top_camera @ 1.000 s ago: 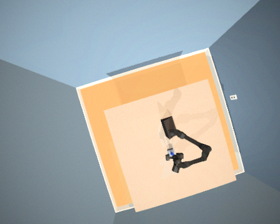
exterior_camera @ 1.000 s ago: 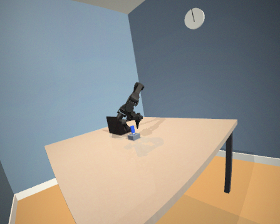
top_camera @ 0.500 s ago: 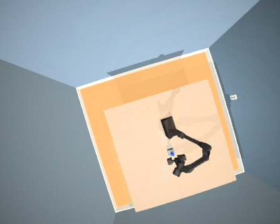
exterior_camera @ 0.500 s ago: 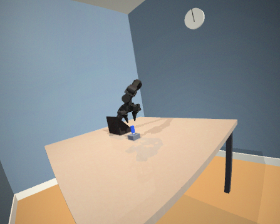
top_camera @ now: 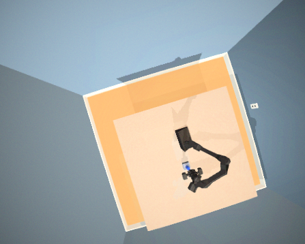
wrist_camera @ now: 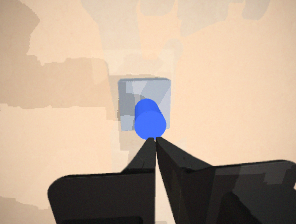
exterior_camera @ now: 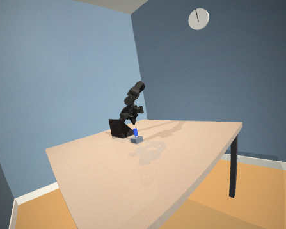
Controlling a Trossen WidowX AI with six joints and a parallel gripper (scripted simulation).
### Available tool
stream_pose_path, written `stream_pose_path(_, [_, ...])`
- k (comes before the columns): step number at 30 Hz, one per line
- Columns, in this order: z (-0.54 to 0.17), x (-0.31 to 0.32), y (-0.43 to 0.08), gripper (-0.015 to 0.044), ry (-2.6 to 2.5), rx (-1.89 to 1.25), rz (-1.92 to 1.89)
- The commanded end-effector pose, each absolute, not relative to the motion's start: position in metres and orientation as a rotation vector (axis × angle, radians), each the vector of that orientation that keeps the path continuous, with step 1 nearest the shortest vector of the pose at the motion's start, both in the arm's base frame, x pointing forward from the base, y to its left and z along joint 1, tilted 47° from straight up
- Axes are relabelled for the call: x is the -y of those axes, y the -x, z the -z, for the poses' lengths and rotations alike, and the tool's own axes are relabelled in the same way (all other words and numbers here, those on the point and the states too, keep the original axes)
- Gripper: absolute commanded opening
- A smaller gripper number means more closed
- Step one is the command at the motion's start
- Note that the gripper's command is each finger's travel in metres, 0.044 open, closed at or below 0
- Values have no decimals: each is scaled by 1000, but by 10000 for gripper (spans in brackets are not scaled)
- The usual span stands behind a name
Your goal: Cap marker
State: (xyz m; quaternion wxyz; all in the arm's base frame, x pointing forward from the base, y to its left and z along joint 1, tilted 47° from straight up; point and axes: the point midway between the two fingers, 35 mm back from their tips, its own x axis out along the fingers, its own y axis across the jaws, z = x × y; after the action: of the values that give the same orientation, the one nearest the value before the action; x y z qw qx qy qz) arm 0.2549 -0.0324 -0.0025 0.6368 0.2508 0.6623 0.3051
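The blue cap [top_camera: 187,168] [exterior_camera: 135,132] [wrist_camera: 150,126] sits upright over the marker in the grey holder block [top_camera: 185,163] [exterior_camera: 137,140] [wrist_camera: 160,91]. It hides the marker's top, and whether it is seated fully cannot be told. My gripper [exterior_camera: 134,123] [wrist_camera: 154,142] is shut with nothing between its fingers, whose tips meet. In the exterior view the tips hang a little above the cap, apart from it. In the wrist view they appear right at the cap's near edge.
The arm's dark base [top_camera: 183,137] [exterior_camera: 119,128] stands on the table [top_camera: 143,143] [exterior_camera: 102,166] close behind the holder block. The arm bends out to one side and hangs over the block. Arm shadows fall across the table top.
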Motion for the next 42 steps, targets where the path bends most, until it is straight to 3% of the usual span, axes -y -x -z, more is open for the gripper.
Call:
stream_pose_path(1, [3, 32, -255, 0, -571, -1508, -700])
stream_pose_path(32, [31, 2, -253, 0, -572, -1507, -701])
stream_pose_path(42, [15, 22, -260, 0, -561, -1501, -694])
